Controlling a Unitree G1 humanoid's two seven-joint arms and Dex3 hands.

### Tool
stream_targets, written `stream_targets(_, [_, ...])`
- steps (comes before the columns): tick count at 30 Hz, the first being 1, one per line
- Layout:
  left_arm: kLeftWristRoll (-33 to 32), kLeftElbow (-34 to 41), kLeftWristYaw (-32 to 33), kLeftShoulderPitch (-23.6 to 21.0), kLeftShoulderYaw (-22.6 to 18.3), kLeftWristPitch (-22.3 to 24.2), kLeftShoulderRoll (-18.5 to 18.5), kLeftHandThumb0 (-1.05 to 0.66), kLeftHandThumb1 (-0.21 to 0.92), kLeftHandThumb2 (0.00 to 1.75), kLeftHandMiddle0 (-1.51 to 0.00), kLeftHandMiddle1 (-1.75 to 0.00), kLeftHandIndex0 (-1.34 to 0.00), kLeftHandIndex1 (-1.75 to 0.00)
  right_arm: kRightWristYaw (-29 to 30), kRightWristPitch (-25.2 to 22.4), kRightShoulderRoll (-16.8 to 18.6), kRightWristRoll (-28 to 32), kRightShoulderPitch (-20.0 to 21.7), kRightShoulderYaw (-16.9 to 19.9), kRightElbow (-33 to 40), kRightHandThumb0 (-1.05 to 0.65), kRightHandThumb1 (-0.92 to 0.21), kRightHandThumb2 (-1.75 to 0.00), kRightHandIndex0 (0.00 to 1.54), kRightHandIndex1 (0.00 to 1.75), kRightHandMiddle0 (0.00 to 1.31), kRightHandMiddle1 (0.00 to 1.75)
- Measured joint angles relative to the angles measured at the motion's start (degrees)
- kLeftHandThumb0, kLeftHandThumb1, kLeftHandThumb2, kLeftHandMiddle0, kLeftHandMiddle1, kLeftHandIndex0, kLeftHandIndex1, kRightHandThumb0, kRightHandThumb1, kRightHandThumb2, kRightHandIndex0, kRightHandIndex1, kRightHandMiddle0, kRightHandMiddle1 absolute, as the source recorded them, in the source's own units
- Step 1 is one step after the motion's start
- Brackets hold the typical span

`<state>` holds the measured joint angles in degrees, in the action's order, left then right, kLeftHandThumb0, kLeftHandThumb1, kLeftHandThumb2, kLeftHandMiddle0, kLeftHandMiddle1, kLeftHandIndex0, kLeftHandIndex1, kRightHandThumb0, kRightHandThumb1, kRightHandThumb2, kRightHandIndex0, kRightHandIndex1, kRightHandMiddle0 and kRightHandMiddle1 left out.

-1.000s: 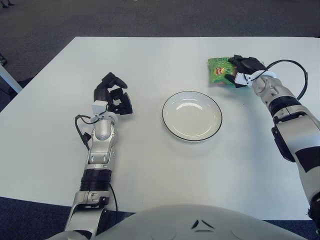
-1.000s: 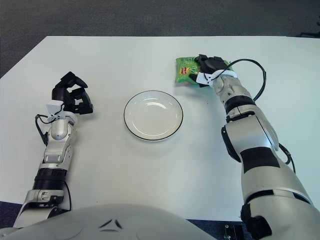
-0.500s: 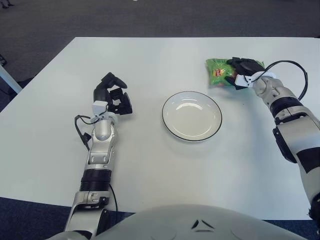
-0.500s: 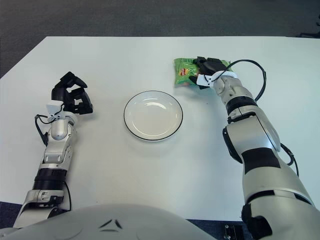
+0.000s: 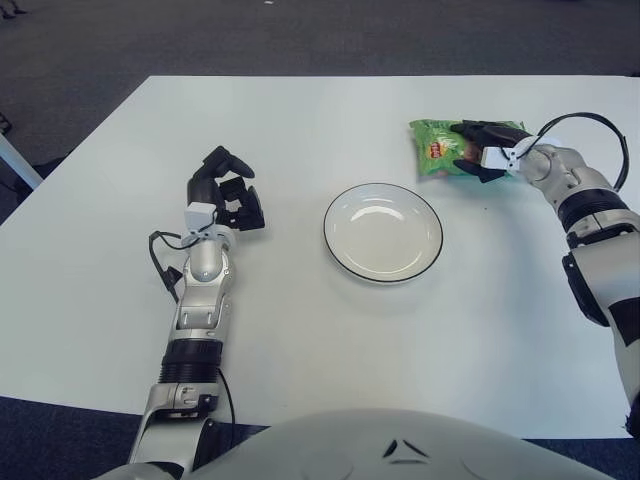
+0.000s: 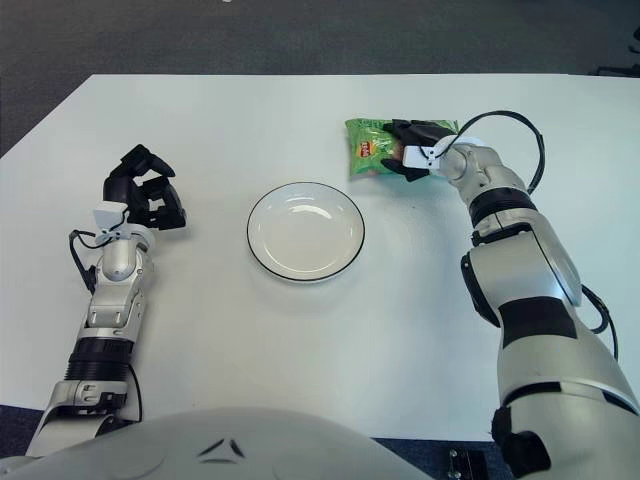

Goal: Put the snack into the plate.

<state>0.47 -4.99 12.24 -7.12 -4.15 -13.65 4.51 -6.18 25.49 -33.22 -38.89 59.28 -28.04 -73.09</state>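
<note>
Left eye view: right hand (image 5: 487, 150) is open over the green crinkled snack bag (image 5: 437, 148).
Spread fingers reach over it beyond the round white black-rimmed plate (image 5: 383, 232); left hand (image 5: 226, 191) rests curled (holding nothing) on the white tabletop (image 5: 300, 330).

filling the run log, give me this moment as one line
right hand: open at snack bag beyond plate | plate: empty, mid table | left hand: idle, curled, left of plate
</note>
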Motion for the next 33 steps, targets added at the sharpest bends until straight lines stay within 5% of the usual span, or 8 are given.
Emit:
stream_targets(8, [0.0,0.0,0.0,0.0,0.0,-0.2,0.0,-0.62,0.02,1.69,-1.31,-1.75,-0.87,-1.75,5.9,0.6,0.0,-1.0,-0.6,-2.0,0.0,-0.62,-0.62,-0.89,0.0,1.14,0.0,1.26])
stream_targets(10, [0.1,0.1,0.1,0.0,0.0,-0.2,0.0,-0.62,0.02,1.69,-1.31,-1.75,-0.87,-1.75,7.1,0.6,0.0,-1.1,-0.6,-2.4,0.1,-0.26,-0.57,-1.0,0.21,1.5,0.19,1.55])
stream_targets(12, [0.1,0.1,0.1,0.0,0.0,-0.2,0.0,-0.62,0.02,1.69,-1.31,-1.75,-0.87,-1.75,8.9,0.5,0.0,-1.2,-0.7,-2.9,0.0,-0.13,-0.53,-1.06,0.3,1.62,0.27,1.64])
stream_targets(14, [0.2,0.1,0.1,0.0,0.0,-0.2,0.0,-0.62,0.02,1.69,-1.31,-1.75,-0.87,-1.75,10.5,0.2,0.0,-1.4,-0.8,-3.3,0.0,-0.07,-0.47,-1.14,0.38,1.68,0.33,1.69])
stream_targets(19, [0.2,0.2,0.1,0.0,0.1,-0.2,0.0,-0.62,0.02,1.68,-1.3,-1.75,-0.87,-1.75,14.5,-1.4,0.2,-1.6,-0.8,-4.0,-0.2,-0.01,-0.08,-1.51,0.75,1.51,0.69,1.74])
stream_targets(24, [0.2,0.2,0.2,0.0,0.2,-0.2,0.0,-0.62,0.02,1.68,-1.3,-1.75,-0.87,-1.75,17.8,-2.8,0.3,-1.2,-0.8,-3.5,-0.2,0.0,-0.01,-1.55,0.87,1.41,0.74,1.75])
stream_targets(33, [0.3,0.2,1.0,0.0,0.2,-0.4,-0.2,-0.62,0.02,1.68,-1.3,-1.75,-0.87,-1.75,22.6,-4.2,1.0,0.9,-2.3,-0.5,-0.2,0.0,0.01,-1.6,0.92,1.48,0.68,1.75])
